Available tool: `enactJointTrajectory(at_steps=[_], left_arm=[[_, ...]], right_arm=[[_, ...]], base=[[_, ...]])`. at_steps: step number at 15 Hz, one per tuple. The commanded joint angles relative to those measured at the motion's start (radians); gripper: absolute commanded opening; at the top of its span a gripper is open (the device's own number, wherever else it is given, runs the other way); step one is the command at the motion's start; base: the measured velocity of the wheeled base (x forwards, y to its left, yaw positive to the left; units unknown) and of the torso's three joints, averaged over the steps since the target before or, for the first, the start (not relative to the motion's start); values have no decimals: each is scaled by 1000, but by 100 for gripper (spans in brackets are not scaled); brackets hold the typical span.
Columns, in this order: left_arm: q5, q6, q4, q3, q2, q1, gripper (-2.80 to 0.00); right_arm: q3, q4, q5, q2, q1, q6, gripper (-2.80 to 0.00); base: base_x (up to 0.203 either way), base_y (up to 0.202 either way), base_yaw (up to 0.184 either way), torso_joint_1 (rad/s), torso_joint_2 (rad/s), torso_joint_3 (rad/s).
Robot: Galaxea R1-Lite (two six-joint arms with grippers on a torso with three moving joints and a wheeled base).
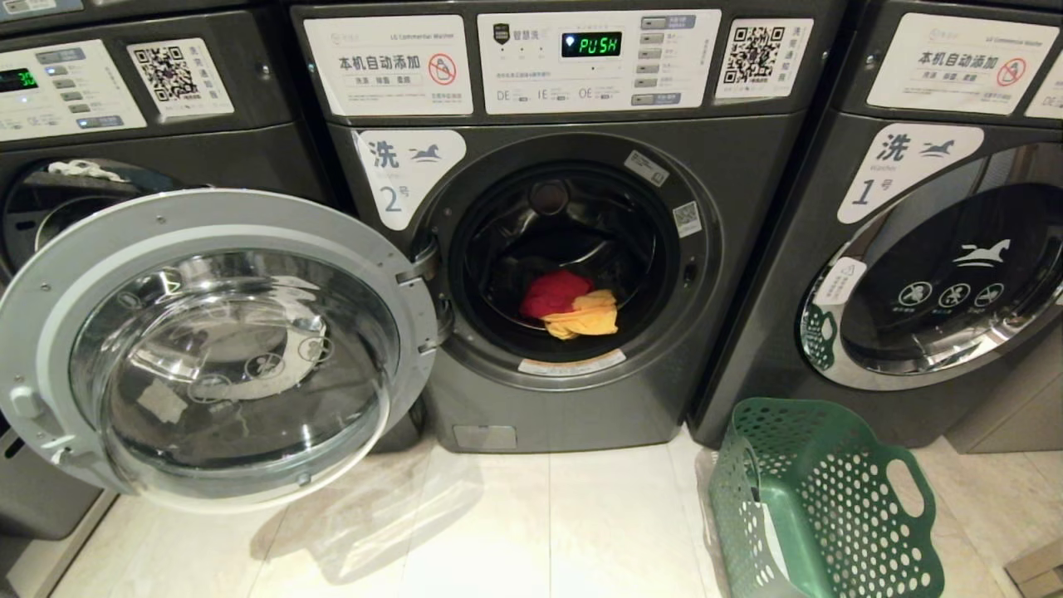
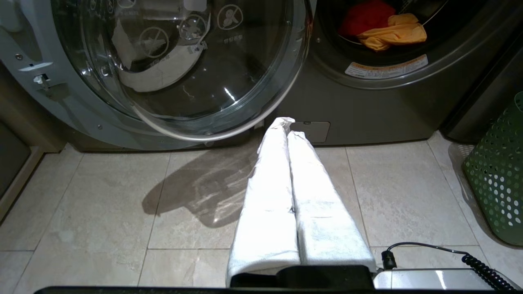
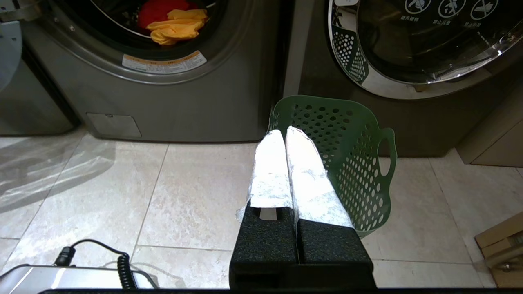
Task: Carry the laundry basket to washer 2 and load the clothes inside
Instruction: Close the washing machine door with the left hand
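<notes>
Washer 2 (image 1: 573, 249) stands dead centre in the head view, its round door (image 1: 216, 349) swung wide open to the robot's left. Down in the drum lie the clothes — a red piece (image 1: 552, 292) and a yellow piece (image 1: 585, 316) touching it, near the front lip. A darker shape behind them is too dim to make out. The display above reads PUSH.

The laundry basket (image 1: 818, 507) sits on the tiled floor (image 1: 515, 523) to the right of the open washer, just in front of washer 1 (image 1: 938, 274), whose door is closed. The basket stands upright, its mouth facing up, and nothing shows inside it.

Neither arm appears in the head view. The left gripper (image 2: 287, 124) hangs low over the floor, jaws pressed together and holding nothing, pointing at the base of washer 2 just below the edge of the open door; the clothes are well apart from it, up in the drum. The right gripper (image 3: 284, 132) also has its jaws closed and empty — in its own wrist view the basket lies right behind the fingertips, though contact cannot be judged. A coiled black cable (image 3: 122, 261) shows at the edge of that view.
</notes>
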Motion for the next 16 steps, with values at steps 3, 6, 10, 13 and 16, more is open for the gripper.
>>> enactJointTrajectory(at_steps=[3,6,10,13,16], left_arm=[[0,0,-1,0,1,0,-280],[0,-6,-1,0,1,0,-280],[-16,102,-8,-3,1,0,-280],[-18,130,-14,-213,55,-1,-280],[6,121,44,-638,332,-4,-280]], right_arm=[[0,0,0,2,0,1,-280],[0,0,0,2,0,1,-280],[0,3,2,2,0,-24,-280],[0,3,0,2,0,-13,-280],[0,2,0,2,0,-14,-280]], base=[[0,0,0,2,0,211],[0,0,0,2,2,95],[0,0,0,2,0,8],[0,0,0,0,0,0],[0,0,0,0,0,0]])
